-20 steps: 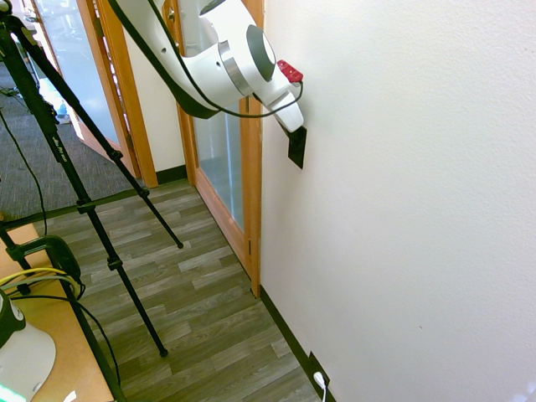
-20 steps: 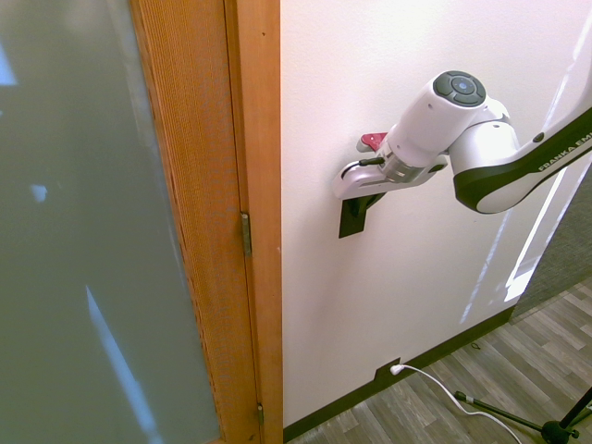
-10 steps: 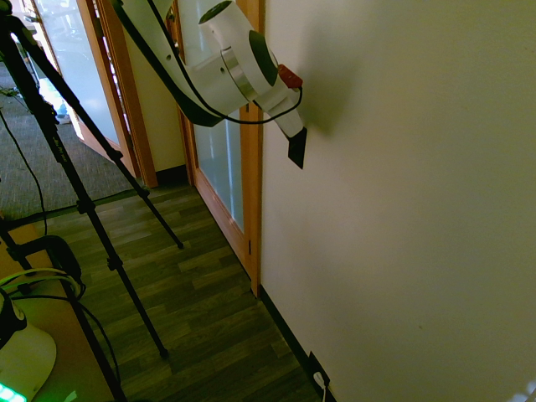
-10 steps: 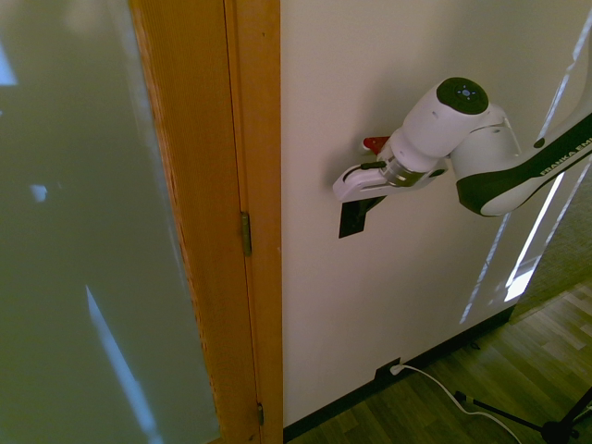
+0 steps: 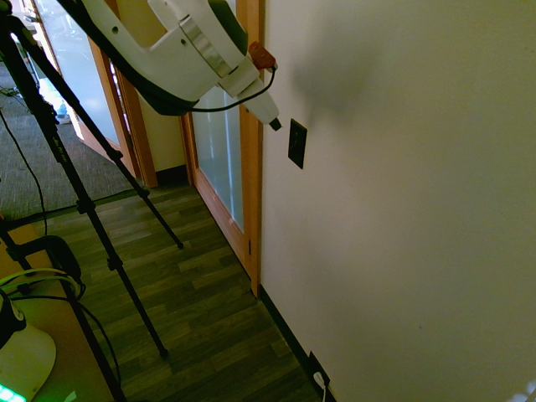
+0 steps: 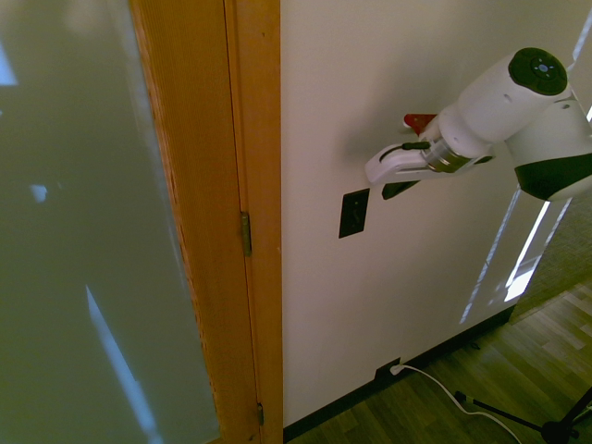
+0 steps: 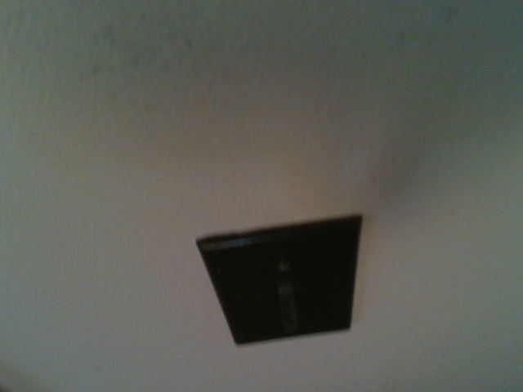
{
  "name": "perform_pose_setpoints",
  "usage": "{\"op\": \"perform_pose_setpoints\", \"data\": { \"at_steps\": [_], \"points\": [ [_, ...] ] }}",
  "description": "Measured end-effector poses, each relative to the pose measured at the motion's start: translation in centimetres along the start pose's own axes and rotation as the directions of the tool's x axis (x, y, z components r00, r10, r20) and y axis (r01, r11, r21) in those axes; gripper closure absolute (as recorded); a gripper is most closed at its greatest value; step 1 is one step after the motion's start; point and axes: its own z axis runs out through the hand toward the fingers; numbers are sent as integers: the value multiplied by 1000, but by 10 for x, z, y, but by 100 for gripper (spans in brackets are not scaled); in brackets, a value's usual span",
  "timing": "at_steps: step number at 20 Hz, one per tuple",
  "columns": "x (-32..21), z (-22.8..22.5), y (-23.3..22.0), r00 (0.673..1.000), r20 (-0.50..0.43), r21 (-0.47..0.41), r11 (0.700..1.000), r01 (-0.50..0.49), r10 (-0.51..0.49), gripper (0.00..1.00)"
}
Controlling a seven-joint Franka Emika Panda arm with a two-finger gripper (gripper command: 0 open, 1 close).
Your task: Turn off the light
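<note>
A plain cream-white painted wall (image 5: pixel 402 209) carries everything here, running from a honey-coloured wooden door frame (image 6: pixel 245 213) with a frosted glass panel (image 6: pixel 83 231) down to a dark baseboard (image 5: pixel 289 335) along its bottom edge. Grey-brown wood-plank flooring (image 5: pixel 201 301) lies below.

The white robot arm (image 5: pixel 167 50) reaches toward the wall from the side away from the door frame, its gripper (image 5: pixel 274 124) angled downward and clear of the wall surface, its dark fingertips pressed together and pinching nothing.

The small black rectangular switch plate (image 5: pixel 296 143) sits flat on the wall near the door-frame edge, well above the baseboard, with its long axis upright and its face pointing straight out into the room. The gripper hangs just above and beside it, not touching. In the wrist view the plate (image 7: pixel 282 278) shows a small pale toggle (image 7: pixel 285 290) running along its long axis.

A low black outlet (image 6: pixel 386 374) at the baseboard holds a white plug (image 6: pixel 398 369).
</note>
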Motion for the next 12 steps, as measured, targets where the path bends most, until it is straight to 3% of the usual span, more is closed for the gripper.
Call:
{"op": "perform_pose_setpoints", "data": {
  "at_steps": [12],
  "points": [
    [-22,-18,36,998,57,-17,1000,1,0,100]
  ]
}}
